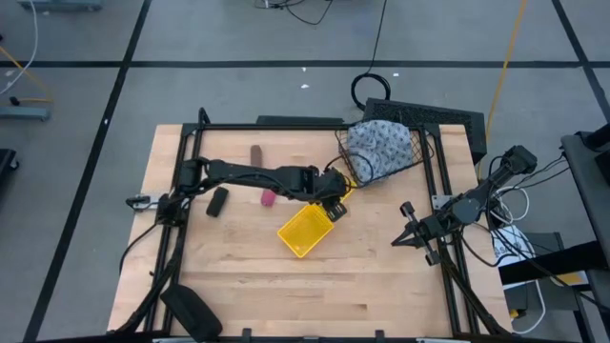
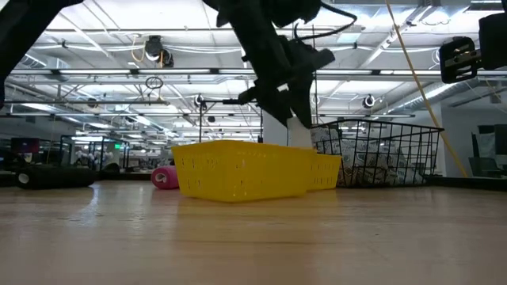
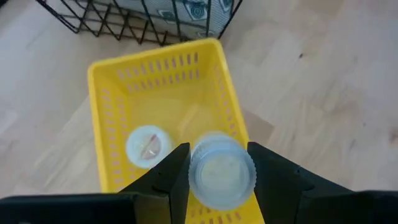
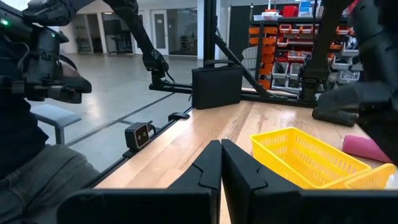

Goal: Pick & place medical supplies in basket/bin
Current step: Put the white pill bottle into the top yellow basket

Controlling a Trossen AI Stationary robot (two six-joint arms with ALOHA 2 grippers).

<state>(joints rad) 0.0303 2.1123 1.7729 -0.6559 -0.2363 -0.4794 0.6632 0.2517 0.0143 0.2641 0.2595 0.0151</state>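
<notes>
Your left tool [image 3: 214, 171] hangs over the yellow bin [image 1: 306, 230], its fingers [image 3: 168, 174] pressed against both sides of a small white bottle [image 3: 221, 173] that it holds above the compartment nearest the basket. A second white bottle [image 3: 148, 144] already lies on that compartment's floor. The bin sits tilted at mid-bench, one corner close to the wire basket [image 1: 412, 157], which holds the grey-blue cloth bundle [image 1: 381, 148].

Your right tool [image 1: 408, 229] waits near the bench's [image 1: 238, 276] right edge with its fingers pressed together and nothing in them.

On the bench beside the left arm lie a pink cylinder [image 1: 269, 198] near the bin, a brown cylinder [image 1: 256, 153] farther back, and a small black object [image 1: 217, 201]. A flat black box [image 1: 434, 119] sits behind the basket.
</notes>
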